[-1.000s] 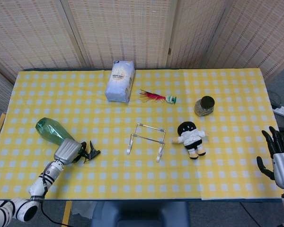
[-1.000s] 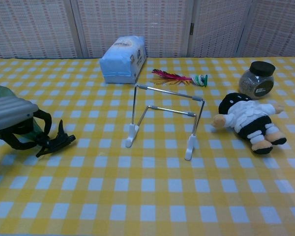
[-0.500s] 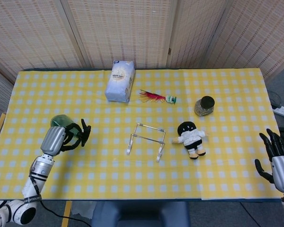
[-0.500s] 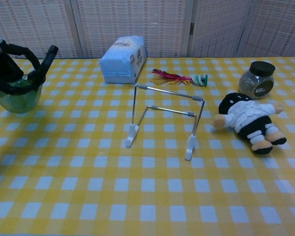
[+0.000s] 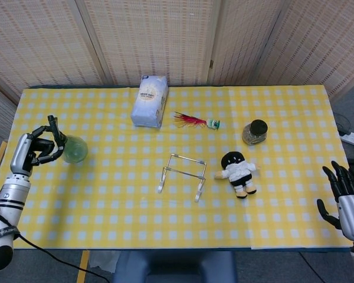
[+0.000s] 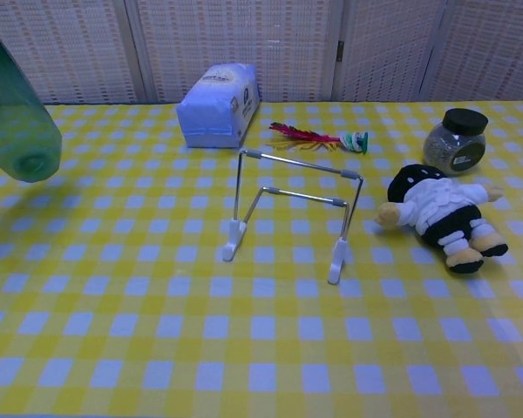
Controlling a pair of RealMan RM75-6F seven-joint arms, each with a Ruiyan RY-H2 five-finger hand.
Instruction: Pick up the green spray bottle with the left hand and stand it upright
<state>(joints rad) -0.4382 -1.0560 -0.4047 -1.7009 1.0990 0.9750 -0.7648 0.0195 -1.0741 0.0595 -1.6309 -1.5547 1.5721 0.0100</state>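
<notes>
Over yellow checked table (image 5: 165, 212), left hand (image 5: 35, 148) holds green spray bottle (image 5: 74, 150).

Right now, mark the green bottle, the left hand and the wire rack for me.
Green bottle (image 6: 19, 131), chest view: on its green body, near the base.
Left hand (image 5: 34, 148), head view: middle of the hand holding the bottle.
Wire rack (image 6: 301, 163), chest view: on its top bar.

left hand (image 5: 40, 145): raised at the left edge, fingers curled round the green spray bottle (image 5: 74, 150)
right hand (image 5: 343, 194): low at far right, fingers spread, holds nothing
</notes>
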